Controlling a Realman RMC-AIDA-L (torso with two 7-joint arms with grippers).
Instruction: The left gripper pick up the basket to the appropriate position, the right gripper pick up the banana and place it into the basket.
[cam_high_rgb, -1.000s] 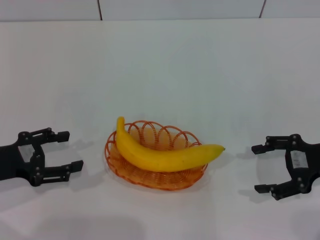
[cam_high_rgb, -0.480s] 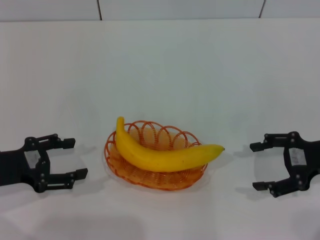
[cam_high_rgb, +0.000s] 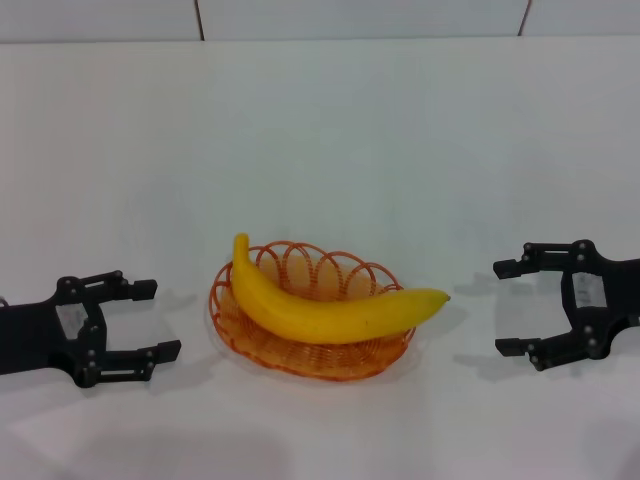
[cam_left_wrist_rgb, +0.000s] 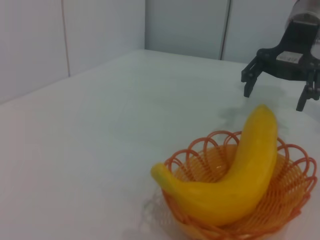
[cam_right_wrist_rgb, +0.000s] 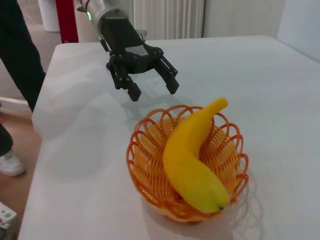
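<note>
The yellow banana lies across the orange wire basket in the middle of the white table; its tip juts past the basket's right rim. Both show in the left wrist view, banana and basket, and in the right wrist view, banana and basket. My left gripper is open and empty, just left of the basket. My right gripper is open and empty, to the right of the banana's tip. Neither touches anything.
The white table stretches back to a tiled wall. In the right wrist view a person's dark leg and white shoe stand beside the table's left edge, with a red post behind.
My left gripper has moved right, closer to the basket. My right gripper has moved slightly left toward the banana's tip. Banana and basket have not moved.
</note>
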